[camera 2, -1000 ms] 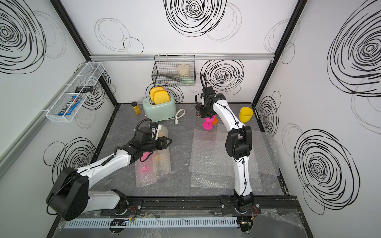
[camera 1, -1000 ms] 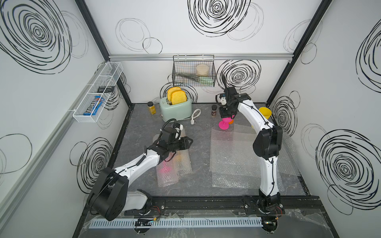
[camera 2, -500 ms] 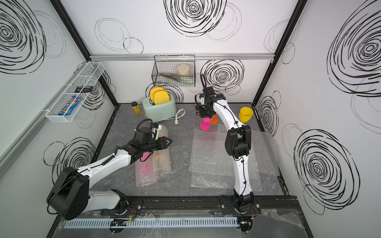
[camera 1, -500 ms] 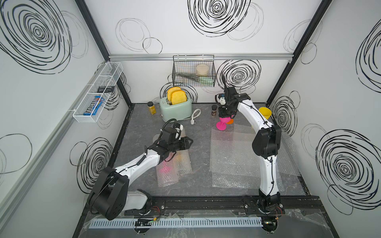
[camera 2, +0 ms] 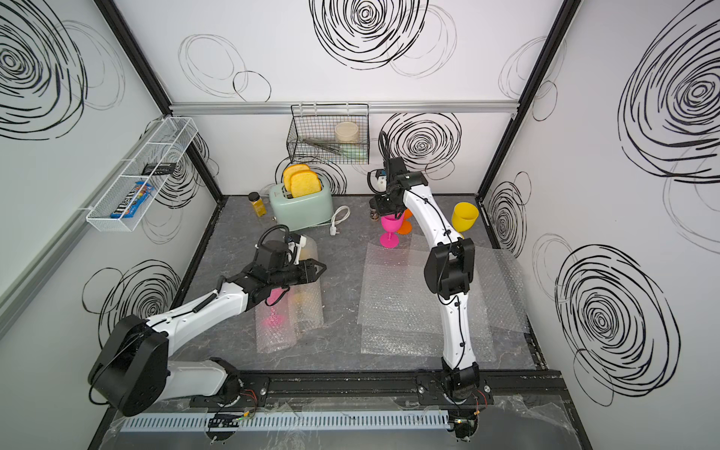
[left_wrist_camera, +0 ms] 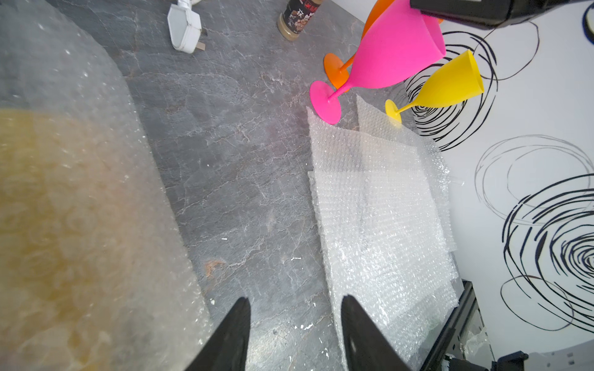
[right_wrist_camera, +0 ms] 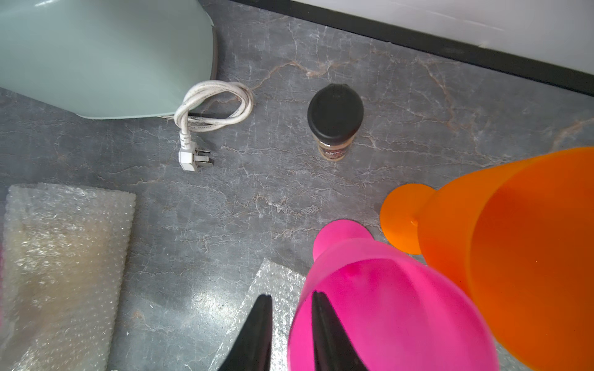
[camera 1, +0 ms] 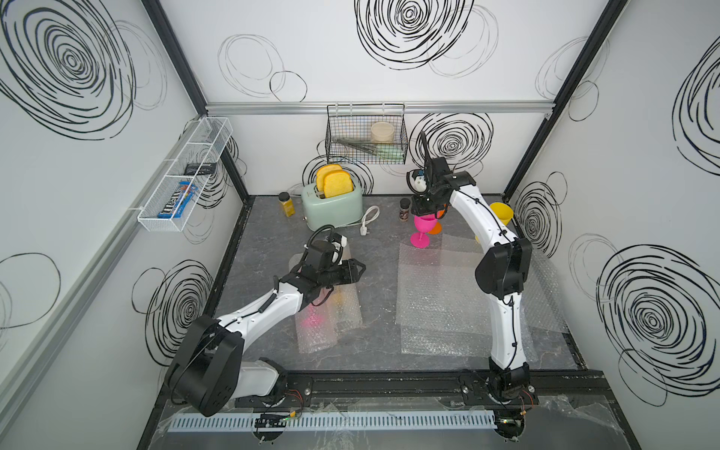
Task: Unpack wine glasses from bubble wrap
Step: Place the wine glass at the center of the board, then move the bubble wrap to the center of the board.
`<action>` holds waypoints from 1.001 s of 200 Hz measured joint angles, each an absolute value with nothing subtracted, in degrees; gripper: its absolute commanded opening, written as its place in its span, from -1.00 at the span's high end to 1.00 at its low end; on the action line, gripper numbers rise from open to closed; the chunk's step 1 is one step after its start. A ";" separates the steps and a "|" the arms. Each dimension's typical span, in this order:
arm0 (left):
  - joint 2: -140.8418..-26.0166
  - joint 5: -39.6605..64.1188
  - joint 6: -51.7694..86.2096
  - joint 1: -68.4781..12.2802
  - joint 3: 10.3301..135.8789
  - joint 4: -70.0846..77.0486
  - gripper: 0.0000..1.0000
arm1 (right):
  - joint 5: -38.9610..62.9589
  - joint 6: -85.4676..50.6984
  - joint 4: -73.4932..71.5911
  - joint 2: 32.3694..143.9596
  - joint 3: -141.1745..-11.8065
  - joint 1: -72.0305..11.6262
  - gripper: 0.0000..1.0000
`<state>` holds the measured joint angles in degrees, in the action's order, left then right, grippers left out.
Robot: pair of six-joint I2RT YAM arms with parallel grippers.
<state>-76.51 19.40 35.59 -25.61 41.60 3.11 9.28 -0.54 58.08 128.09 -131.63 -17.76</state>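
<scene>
Left arm: low, reaching forward from base, forearm near level. Left end effector: pointing sideways toward right arm's side, jaws well apart, nothing between them.

Right arm: rising upright from base, elbow high, upper link stretched far forward, wrist bent downward. Right end effector: pointing down, jaws narrowly parted.

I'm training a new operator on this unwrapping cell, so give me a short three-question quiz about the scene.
1. How many goblets stand unwrapped on the table?
2. True or false: the left fingers are closed on a wrapped tube.
3. The right fingers straddle the rim of which one? A. orange goblet B. pink goblet C. yellow goblet

Key: 1. Three. 2. False; they are apart with nothing between them. 3. B.
</scene>
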 measured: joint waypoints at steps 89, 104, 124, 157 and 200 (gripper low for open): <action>-75.40 15.42 33.87 -25.63 45.34 -3.25 -0.03 | 7.88 -0.58 54.61 112.57 -124.29 -19.75 0.26; -73.93 14.48 33.61 -24.91 45.56 -4.82 -0.03 | 7.33 -1.39 51.55 106.96 -118.02 -21.06 0.25; -71.99 12.80 33.12 -23.29 45.56 -7.79 -0.03 | 6.98 -3.25 45.67 99.29 -105.95 -23.62 0.22; -70.39 9.54 32.67 -20.03 45.47 -12.01 0.00 | 10.15 -8.27 34.72 92.71 -87.13 -29.17 0.16; -68.18 9.04 32.75 -14.59 42.37 -13.80 0.01 | 15.42 -15.62 22.61 92.86 -73.19 -39.24 0.07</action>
